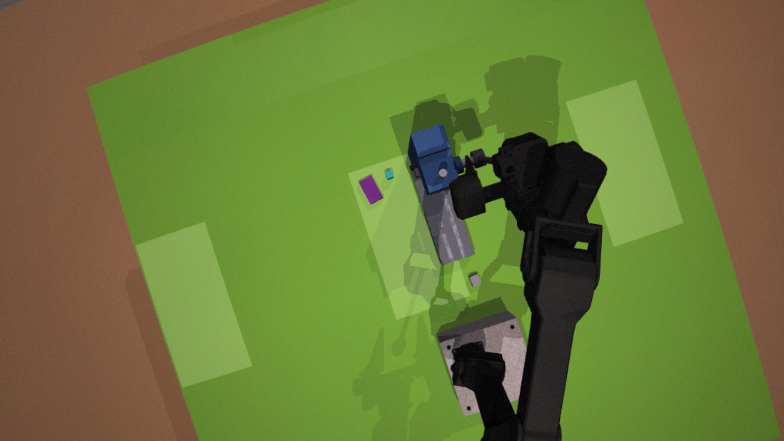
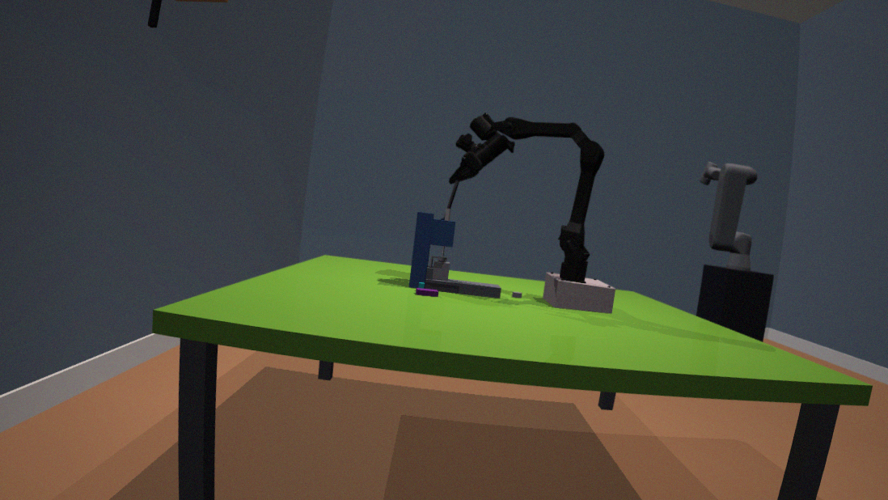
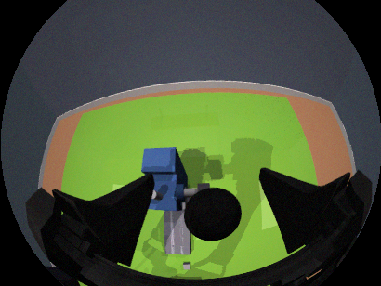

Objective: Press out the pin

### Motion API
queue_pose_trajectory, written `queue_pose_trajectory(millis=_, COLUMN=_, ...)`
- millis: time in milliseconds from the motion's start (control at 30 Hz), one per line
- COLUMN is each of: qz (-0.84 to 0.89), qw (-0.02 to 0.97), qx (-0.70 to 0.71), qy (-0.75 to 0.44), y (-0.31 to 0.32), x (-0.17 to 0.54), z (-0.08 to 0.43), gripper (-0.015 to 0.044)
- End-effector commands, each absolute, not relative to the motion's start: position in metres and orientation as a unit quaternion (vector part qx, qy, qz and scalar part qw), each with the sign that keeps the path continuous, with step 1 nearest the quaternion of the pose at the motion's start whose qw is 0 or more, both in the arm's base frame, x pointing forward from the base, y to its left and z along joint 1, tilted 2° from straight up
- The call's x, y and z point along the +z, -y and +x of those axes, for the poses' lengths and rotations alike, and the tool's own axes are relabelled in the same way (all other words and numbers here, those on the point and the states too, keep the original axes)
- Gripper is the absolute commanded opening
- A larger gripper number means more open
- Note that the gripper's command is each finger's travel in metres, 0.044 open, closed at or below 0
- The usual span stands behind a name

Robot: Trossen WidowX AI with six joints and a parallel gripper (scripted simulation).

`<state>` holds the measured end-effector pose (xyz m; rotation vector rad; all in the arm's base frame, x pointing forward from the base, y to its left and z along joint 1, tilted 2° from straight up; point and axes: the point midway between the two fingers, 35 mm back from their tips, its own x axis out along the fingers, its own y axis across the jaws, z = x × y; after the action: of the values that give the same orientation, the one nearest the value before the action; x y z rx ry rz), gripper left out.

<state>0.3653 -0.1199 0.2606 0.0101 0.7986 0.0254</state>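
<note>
Hovering above the blue press (image 1: 430, 155) (image 2: 422, 248) (image 3: 160, 160), the gripper (image 1: 483, 178) (image 2: 451, 180) (image 3: 208, 177) is spreading its fingers wide around the lever (image 1: 477, 158) (image 2: 453, 195) (image 3: 213, 214), holding nothing, while the lever is standing steeply upward in the exterior view, its dark round knob showing between the fingers in the wrist view. Under the press head, the gray block (image 2: 440, 269) is sitting upright on the press bed (image 1: 455, 235) (image 2: 471, 288) (image 3: 177, 237), beneath the thin punch (image 2: 443, 251). A purple slab (image 1: 370, 189) (image 2: 426, 291) and a small cyan cube (image 1: 388, 174) (image 2: 420, 286) are lying beside the press, near each other.
</note>
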Motion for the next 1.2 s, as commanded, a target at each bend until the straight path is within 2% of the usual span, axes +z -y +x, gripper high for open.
queue_pose_trajectory(millis=0, qz=0.004, qw=0.921, qx=0.014, qy=-0.389, y=0.119, x=0.261, z=0.365, gripper=0.044)
queue_pose_trajectory(millis=100, qz=0.004, qw=0.921, qx=0.014, qy=-0.389, y=0.121, x=0.269, z=0.358, gripper=0.044)
queue_pose_trajectory(millis=267, qz=0.004, qw=0.921, qx=0.013, qy=-0.389, y=0.122, x=0.32, z=0.309, gripper=0.044)
queue_pose_trajectory(millis=500, qz=0.004, qw=0.921, qx=0.013, qy=-0.389, y=0.122, x=0.324, z=0.305, gripper=0.044)
queue_pose_trajectory(millis=633, qz=0.003, qw=0.922, qx=0.009, qy=-0.387, y=0.121, x=0.351, z=0.277, gripper=0.044)
queue_pose_trajectory(millis=1167, qz=0.003, qw=0.922, qx=0.008, qy=-0.387, y=0.121, x=0.352, z=0.275, gripper=0.044)
